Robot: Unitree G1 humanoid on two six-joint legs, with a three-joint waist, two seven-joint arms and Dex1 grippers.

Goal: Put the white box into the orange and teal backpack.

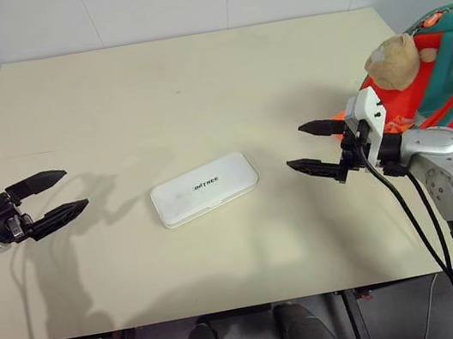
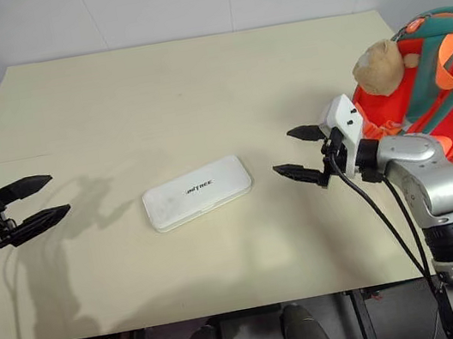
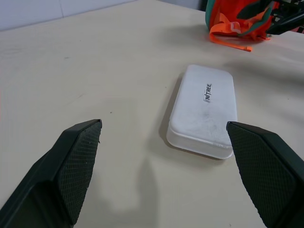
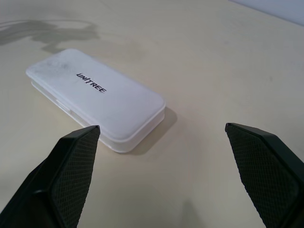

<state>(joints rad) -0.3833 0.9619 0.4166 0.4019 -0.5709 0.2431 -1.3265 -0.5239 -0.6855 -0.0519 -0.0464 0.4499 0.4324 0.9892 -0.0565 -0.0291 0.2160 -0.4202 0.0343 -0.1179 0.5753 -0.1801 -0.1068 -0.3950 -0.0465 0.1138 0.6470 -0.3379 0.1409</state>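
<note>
white box [image 1: 205,189], orange and teal backpack [image 1: 446,76]

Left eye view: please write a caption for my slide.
Two open grippers flank the white box on the table; backpack waits at right.

We are seeing the white box [image 2: 198,192] lying flat on the table [image 2: 195,88], between our spread left gripper [image 2: 46,195] and right gripper [image 2: 291,152], the orange and teal backpack [image 2: 430,83] sitting right.

You've got the white box [image 1: 205,189] lying flat mid-table [image 1: 194,79], between left gripper [image 1: 50,197] and right gripper [image 1: 317,147]; the orange and teal backpack [image 1: 446,80] sits at the table's right edge, behind the right gripper.
</note>
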